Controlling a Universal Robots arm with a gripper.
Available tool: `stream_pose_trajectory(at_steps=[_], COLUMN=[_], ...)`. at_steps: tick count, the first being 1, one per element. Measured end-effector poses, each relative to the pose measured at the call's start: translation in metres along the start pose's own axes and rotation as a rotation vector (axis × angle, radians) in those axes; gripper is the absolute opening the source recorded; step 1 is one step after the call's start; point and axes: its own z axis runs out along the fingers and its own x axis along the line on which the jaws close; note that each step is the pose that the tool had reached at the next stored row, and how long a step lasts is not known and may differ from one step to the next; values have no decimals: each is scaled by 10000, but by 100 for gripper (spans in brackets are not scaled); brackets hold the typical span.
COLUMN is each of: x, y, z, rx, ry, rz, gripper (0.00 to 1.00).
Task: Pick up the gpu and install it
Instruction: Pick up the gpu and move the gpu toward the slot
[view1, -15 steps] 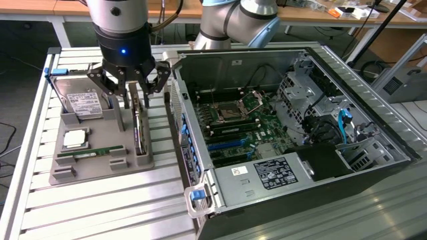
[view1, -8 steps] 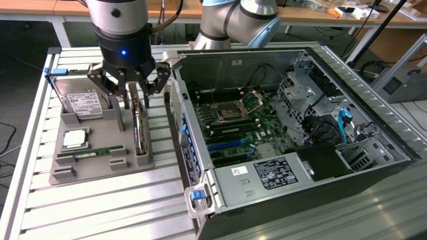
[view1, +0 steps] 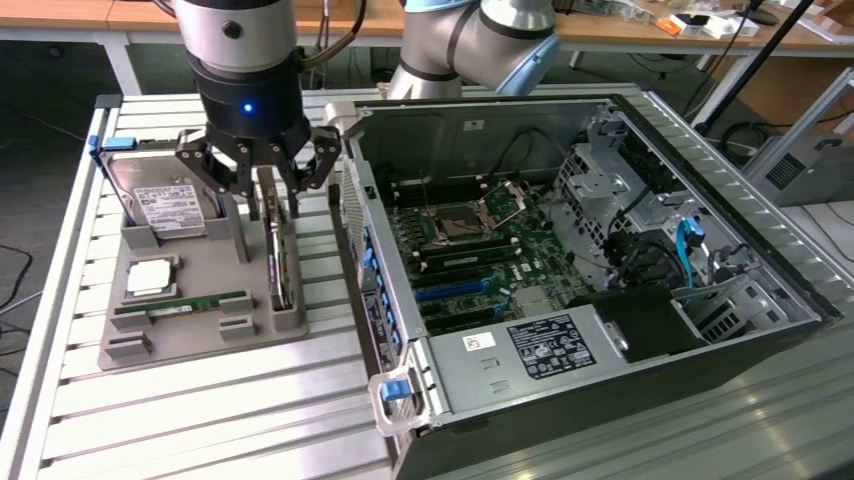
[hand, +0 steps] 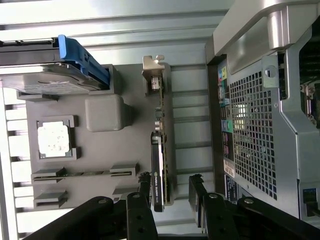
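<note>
The gpu (view1: 278, 262) stands on edge in a slot of the grey holder tray (view1: 200, 335), to the exterior view's left of the open computer case (view1: 747, 250). In the wrist view the gpu (hand: 163, 125) shows its green board edge, black cooler and silver bracket (hand: 152, 75). My gripper (view1: 267, 195) hangs right above the card, open. Its black fingers (hand: 145, 184) stand on either side of the card, and nothing is held by the gripper (hand: 170, 187). The motherboard (view1: 467, 245) lies exposed inside the case, with a blue slot (view1: 447, 290).
The tray also carries a silver hard drive (view1: 167, 205), a square processor (view1: 150, 278) and a slim memory stick (view1: 180, 303). The case's rear wall (hand: 250, 125) stands close beside the tray. All of it rests on a slatted aluminium table (view1: 200, 430).
</note>
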Motion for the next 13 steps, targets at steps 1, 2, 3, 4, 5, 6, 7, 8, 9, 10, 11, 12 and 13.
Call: stream_pose_trajectory(at_steps=[1,2,3,4,5,6,7,8,9,10,11,12,13], x=[0,0,0,0,0,1,0,0,1,1,1,1,1], y=[0,0,0,0,-1,-1,-1,-1,-1,-1,-1,-1,-1], z=[3,6,8,10,13,16,19,21,26,29,31,33,35], rx=[1,1,1,2,3,4,5,6,7,8,8,9,9], ry=[-1,-1,-1,-1,-1,-1,-1,-1,-1,-1,-1,-1,-1], rz=[0,0,0,0,0,0,0,0,0,0,0,0,0], gripper=[44,44,44,44,44,44,44,44,44,44,44,44,44])
